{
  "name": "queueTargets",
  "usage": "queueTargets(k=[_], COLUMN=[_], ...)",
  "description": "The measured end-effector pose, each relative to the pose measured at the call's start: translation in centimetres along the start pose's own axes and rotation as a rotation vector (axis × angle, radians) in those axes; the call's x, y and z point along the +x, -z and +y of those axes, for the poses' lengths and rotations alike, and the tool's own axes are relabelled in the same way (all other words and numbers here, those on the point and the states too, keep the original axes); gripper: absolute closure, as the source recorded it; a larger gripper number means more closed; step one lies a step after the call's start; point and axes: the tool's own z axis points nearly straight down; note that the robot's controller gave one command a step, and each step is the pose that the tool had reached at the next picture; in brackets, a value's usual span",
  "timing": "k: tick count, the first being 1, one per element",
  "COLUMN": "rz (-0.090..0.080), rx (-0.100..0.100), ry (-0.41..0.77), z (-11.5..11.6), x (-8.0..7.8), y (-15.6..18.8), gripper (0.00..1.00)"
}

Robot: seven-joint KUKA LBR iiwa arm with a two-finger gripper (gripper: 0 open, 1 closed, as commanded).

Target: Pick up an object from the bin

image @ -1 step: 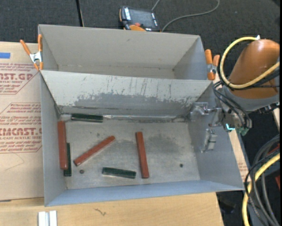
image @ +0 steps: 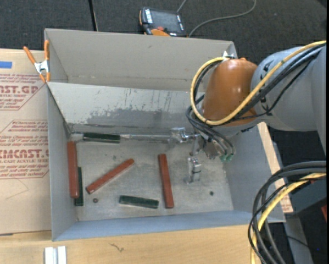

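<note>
You had the gripper (image: 194, 172) down inside the grey bin (image: 126, 54), close to the floor at about three o'clock from the floor's centre. Whether it was released or clenched you could not tell from above, and nothing showed in its grasp. The orange cover (image: 227, 89) on the wrist sat above it towards one o'clock, ringed by the yellow and black cables (image: 200, 76), with the grey arm (image: 296, 92) coming in from three o'clock.

The thing nearest the gripper was the upright brown stick (image: 165, 180), a long reddish-brown bar lying almost straight from twelve to six. It was just beside the gripper at its nine o'clock and apart from it. Below the gripper itself you had bare floor.

Further off at nine o'clock lay the slanted brown stick (image: 110, 176), tilted from eight towards two. At the floor's far nine o'clock edge the left brown stick (image: 72, 169) lay along the wall. The left green stick (image: 78, 187), short and dark, lay right against its lower end.

The front green stick (image: 138, 202) lay flat near six o'clock, just short of the upright brown stick's lower end. The back green stick (image: 101, 138) lay at about ten o'clock, along the foot of the back wall.
</note>
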Motion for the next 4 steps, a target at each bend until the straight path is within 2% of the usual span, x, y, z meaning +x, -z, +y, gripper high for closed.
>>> queueTargets(k=[1, 2, 3, 4], rz=[0.0, -0.001, -0.002, -0.009], rx=[0.002, 0.004, 0.003, 0.008], ry=[0.633, 0.632, 0.839, 0.839], z=[2.7, 2.6, 5.8, 8.5], x=[-1.9, -1.9, -2.9, 0.0], y=[-5.4, -5.3, -3.9, 15.2], gripper=[0.0, 1.0, 1.0, 1.0])
